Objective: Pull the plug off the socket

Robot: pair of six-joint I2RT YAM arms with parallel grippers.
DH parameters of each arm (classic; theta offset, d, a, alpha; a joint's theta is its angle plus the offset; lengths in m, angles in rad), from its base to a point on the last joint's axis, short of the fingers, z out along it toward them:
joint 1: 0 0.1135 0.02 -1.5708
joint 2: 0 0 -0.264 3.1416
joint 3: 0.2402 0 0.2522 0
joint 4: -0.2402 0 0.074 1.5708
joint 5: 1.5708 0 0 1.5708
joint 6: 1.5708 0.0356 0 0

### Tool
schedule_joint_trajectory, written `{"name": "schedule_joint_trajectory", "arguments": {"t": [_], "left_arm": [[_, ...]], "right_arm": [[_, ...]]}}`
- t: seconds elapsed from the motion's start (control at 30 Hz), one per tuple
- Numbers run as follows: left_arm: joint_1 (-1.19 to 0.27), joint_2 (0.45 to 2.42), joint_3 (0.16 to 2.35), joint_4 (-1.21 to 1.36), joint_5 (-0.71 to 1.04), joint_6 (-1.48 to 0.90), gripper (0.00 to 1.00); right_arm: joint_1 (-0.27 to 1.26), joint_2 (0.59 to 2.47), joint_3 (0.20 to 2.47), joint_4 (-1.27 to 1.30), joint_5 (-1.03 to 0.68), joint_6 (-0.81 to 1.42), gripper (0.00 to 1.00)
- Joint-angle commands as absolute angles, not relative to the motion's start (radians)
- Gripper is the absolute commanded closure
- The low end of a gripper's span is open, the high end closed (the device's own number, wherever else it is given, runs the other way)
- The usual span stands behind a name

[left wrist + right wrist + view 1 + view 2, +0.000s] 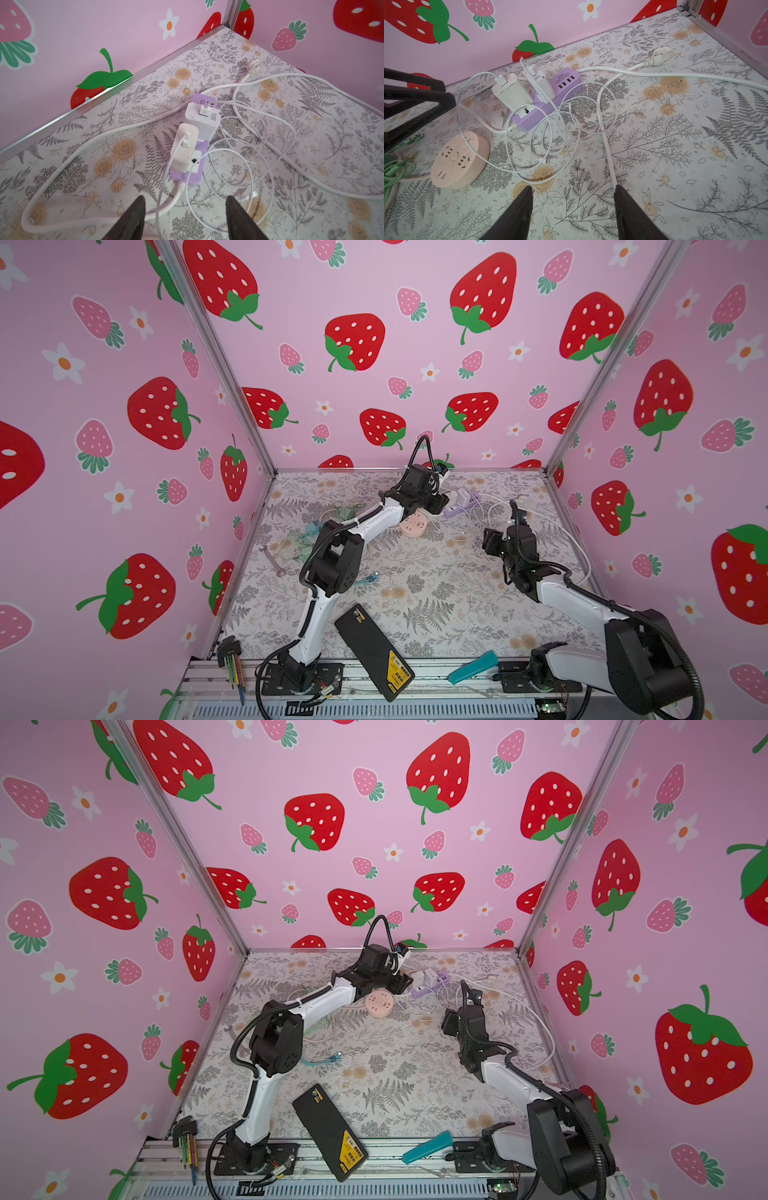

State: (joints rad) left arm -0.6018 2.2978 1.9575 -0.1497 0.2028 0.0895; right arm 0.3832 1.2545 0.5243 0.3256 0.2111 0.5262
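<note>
The socket is a purple power strip [194, 176] [566, 83] lying near the back wall, also seen in both top views [455, 512] [417, 992]. Two white plugs stand in it. The nearer plug [184, 149] [511, 91] leans to one side, and the second plug [202, 120] [542, 87] stands behind it. My left gripper [185, 197] [440, 502] [448, 94] hovers just short of the strip's cord end, open, with the thick white cord and thin cable loops on the floor beneath its jaws. My right gripper [573, 187] [492, 541] stands open further toward the front, holding nothing.
A round pink socket [459, 159] [413, 526] lies beside the strip. White cables [550, 145] loop around it, and a loose white wall plug [659, 55] lies near the back. Green cables [307, 537], a black box [374, 651] and a teal tool [473, 667] lie nearer the front.
</note>
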Motion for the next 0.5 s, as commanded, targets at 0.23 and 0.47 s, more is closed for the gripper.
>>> {"name": "schedule_joint_trajectory", "arguments": {"t": [0.23, 0.47], "left_arm": [[-0.596, 2.479, 2.247, -0.295, 0.274, 0.167, 0.32], [-0.595, 2.594, 2.429, -0.387, 0.314, 0.114, 0.33]], "right_arm": [[0.379, 1.264, 0.53, 0.338, 0.204, 0.532, 0.36], [0.379, 1.279, 0.533, 0.342, 0.193, 0.533, 0.36]]}}
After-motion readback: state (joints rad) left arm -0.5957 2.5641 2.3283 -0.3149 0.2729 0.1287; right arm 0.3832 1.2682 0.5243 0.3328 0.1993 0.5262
